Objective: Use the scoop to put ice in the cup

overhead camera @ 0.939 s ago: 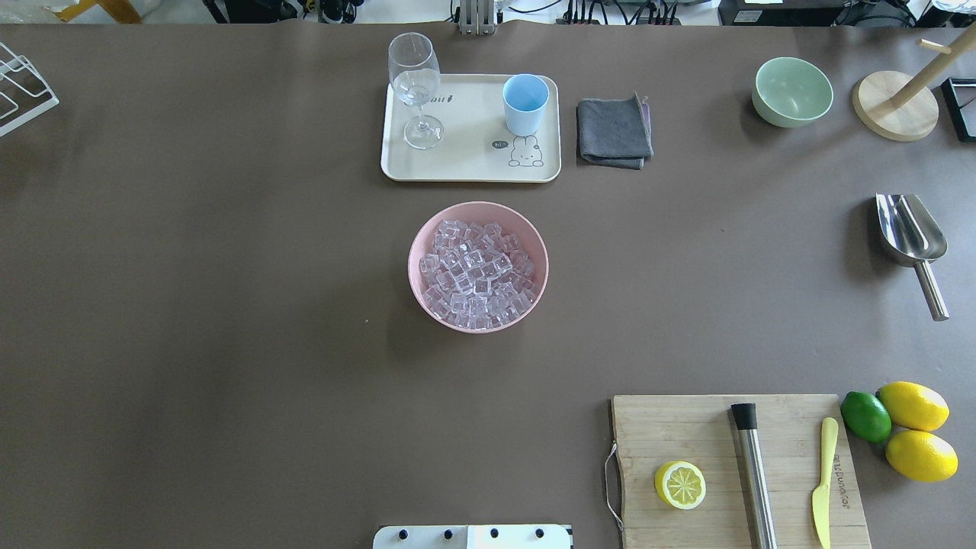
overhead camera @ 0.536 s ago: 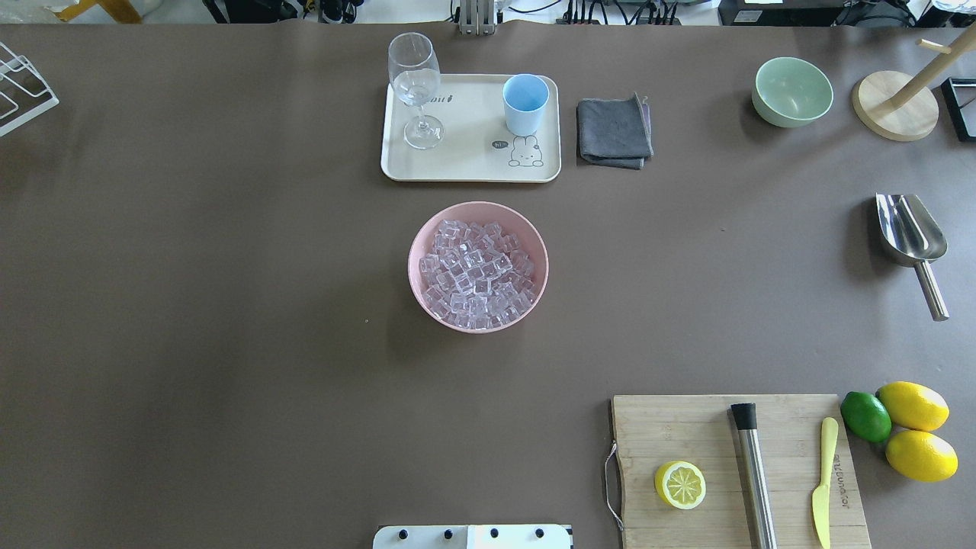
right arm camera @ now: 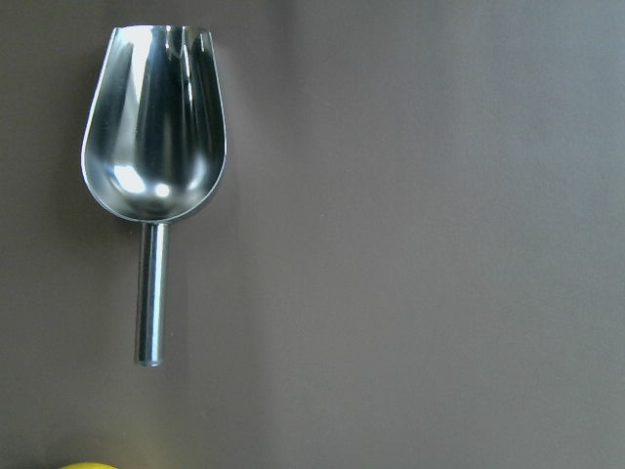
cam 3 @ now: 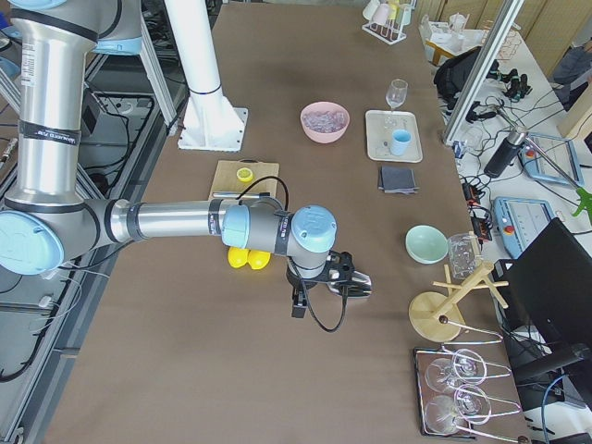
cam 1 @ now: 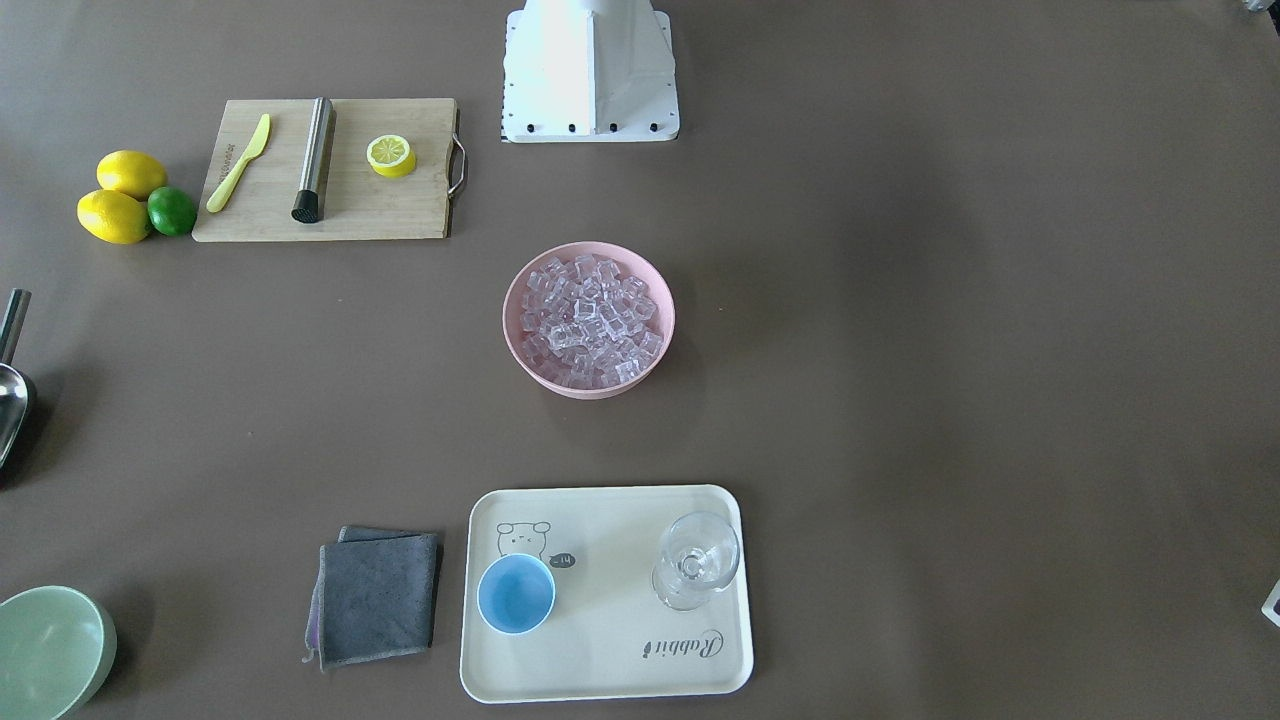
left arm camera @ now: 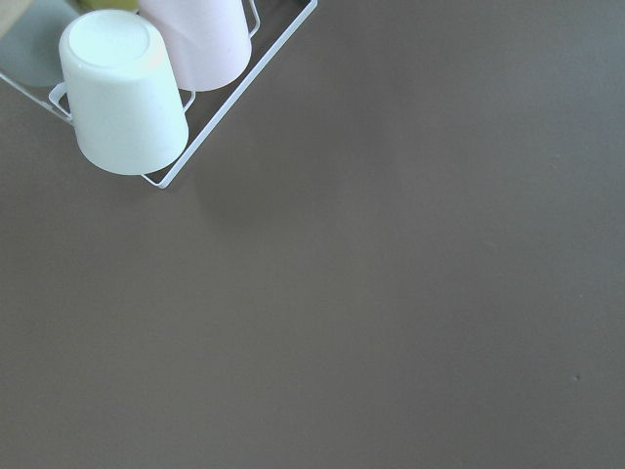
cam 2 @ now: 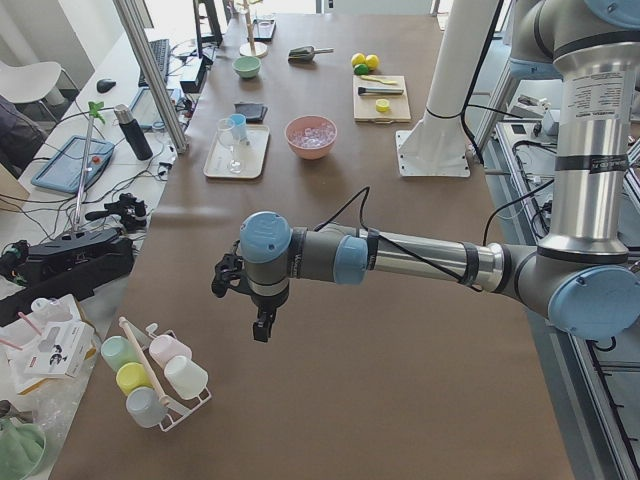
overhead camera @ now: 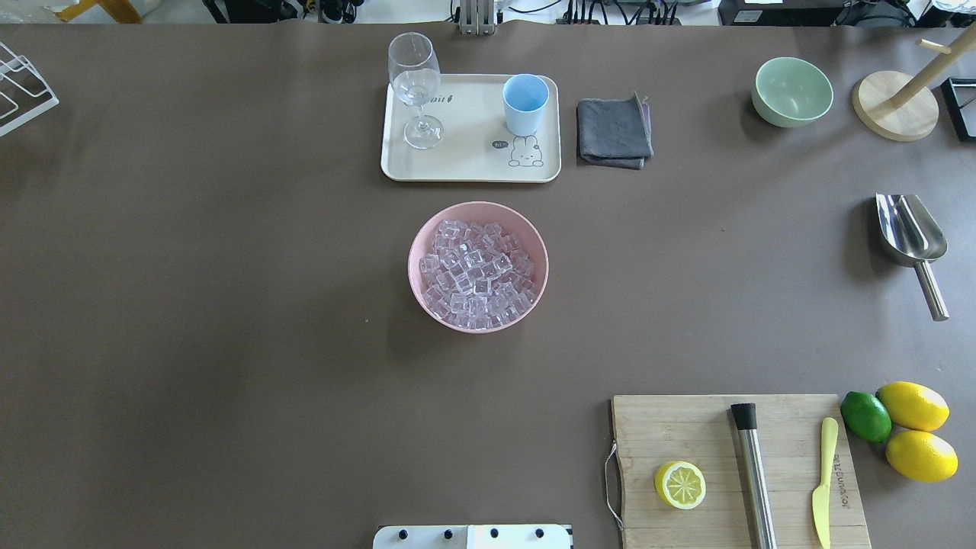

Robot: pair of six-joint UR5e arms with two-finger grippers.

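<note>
Shiny steel scoop with straight handle [overhead camera: 911,232] flat on the brown desk [overhead camera: 229,305], at 3 o'clock from the pink bowl [overhead camera: 415,252] of clear ice cubes [overhead camera: 476,274], handle toward 6 o'clock. Nearer by far: the right tool [cam 3: 356,277], not the left tool [cam 2: 220,278]; opening of both, cannot tell; both holding nothing. Small light-blue cup [overhead camera: 525,105] at 12 o'clock from bowl.

The left pincer [cam 2: 222,280] and right pincer [cam 3: 356,280] show only sidelong, jaws too small to read. Below the right pincer, the front view's edge crops the scoop [cam 1: 10,400].
</note>
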